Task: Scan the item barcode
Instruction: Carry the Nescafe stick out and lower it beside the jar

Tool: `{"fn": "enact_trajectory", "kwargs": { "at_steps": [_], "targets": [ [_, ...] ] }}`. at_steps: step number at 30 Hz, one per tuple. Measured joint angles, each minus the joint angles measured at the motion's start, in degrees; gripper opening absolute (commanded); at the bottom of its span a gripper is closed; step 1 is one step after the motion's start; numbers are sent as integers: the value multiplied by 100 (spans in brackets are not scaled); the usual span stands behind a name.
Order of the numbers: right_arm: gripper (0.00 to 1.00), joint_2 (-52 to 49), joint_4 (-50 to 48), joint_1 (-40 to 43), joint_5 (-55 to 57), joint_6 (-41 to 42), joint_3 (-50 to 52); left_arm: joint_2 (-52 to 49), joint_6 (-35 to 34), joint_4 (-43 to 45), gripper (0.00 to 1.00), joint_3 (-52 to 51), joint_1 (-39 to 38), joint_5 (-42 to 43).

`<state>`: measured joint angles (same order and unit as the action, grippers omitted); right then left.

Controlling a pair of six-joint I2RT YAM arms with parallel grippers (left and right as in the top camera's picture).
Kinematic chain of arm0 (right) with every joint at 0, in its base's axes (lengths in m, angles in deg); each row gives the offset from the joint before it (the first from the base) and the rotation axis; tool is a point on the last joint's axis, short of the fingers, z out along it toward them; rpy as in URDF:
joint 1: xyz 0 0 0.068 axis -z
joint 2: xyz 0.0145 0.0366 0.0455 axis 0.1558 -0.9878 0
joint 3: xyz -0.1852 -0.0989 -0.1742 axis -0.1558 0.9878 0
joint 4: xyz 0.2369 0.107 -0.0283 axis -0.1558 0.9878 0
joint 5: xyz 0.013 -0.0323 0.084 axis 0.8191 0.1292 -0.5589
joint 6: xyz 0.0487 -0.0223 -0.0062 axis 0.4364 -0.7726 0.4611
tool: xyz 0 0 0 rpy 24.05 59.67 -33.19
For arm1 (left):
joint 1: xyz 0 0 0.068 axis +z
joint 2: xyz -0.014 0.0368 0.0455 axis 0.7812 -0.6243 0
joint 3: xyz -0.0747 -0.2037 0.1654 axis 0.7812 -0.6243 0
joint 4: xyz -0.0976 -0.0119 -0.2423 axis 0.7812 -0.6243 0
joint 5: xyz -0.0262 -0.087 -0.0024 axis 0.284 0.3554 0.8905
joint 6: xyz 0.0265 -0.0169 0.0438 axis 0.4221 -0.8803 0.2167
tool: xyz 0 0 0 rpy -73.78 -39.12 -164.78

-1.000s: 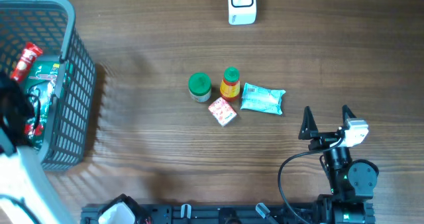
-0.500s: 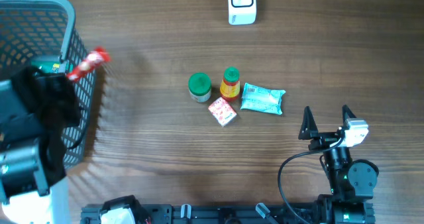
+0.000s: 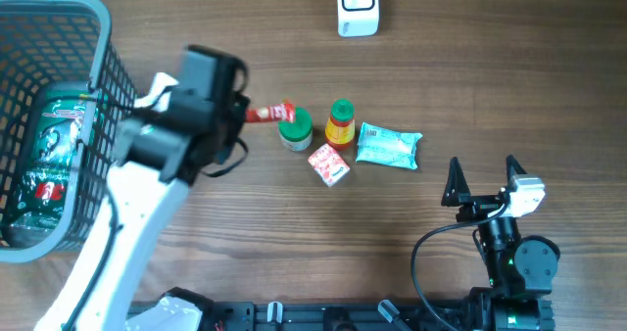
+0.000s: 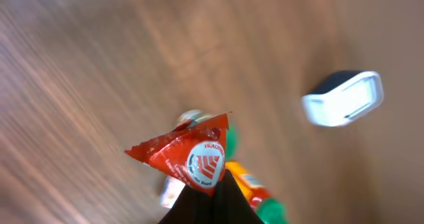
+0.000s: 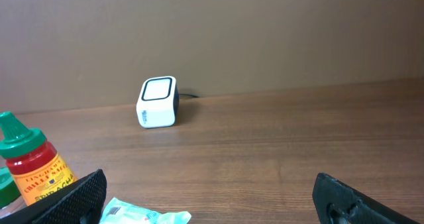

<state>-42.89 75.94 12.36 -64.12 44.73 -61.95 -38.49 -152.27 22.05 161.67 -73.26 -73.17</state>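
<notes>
The small red packet (image 3: 271, 113) looks very light, thin and soft, so it will likely bend and flop when it is moved. Its shiny skin may be slippery too. The best place to hold it is by 1 edge, so the flat sides stay bare for the scanner (image 3: 358, 5). That is how it is held now: the left gripper (image 3: 245, 116) is pinched shut on the packet's bottom edge, with its 2 fingers (image 4: 207, 201) tight together. The packet hangs above the table, just beside the jar with the green lid (image 3: 295, 127), and well apart from the white scanner. It is red and crinkly, with a pointy top and a white round mark with red stripes. No barcode shows on this side. The right gripper (image 3: 482, 177) sits wide open and holds nothing.
</notes>
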Motion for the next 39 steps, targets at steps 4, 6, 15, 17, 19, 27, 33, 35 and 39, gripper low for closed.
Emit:
{"fn": "enact_trajectory", "kwargs": {
  "at_steps": [4, 6, 15, 17, 19, 27, 33, 35, 39],
  "targets": [
    [100, 0, 0, 0, -2, 0, 0, -398, -409, -479, 4, -2, -168, -212],
    [100, 0, 0, 0, 0, 0, 0, -566, -404, -546, 4, -2, -168, -280],
    [100, 0, 0, 0, -2, 0, 0, -1388, 1097, -328, 4, -2, -168, -603],
    [100, 0, 0, 0, 0, 0, 0, -1545, 1421, -164, 4, -4, -168, -678],
    [100, 0, 0, 0, 0, 0, 0, -1687, 1683, 55, 4, -52, -168, -804],
    [100, 0, 0, 0, -2, 0, 0, -2044, 2017, 944, 4, -787, -168, -977],
    [100, 0, 0, 0, 0, 0, 0, -2118, 2070, 1655, 4, -1458, -168, -704],
    [100, 0, 0, 0, 0, -2, 0, -2118, 2072, 1934, 4, -1582, -168, -522],
    [100, 0, 0, 0, 0, 0, 0, -2118, 2087, 2291, 8, -1790, -168, -280]
  ]
}}
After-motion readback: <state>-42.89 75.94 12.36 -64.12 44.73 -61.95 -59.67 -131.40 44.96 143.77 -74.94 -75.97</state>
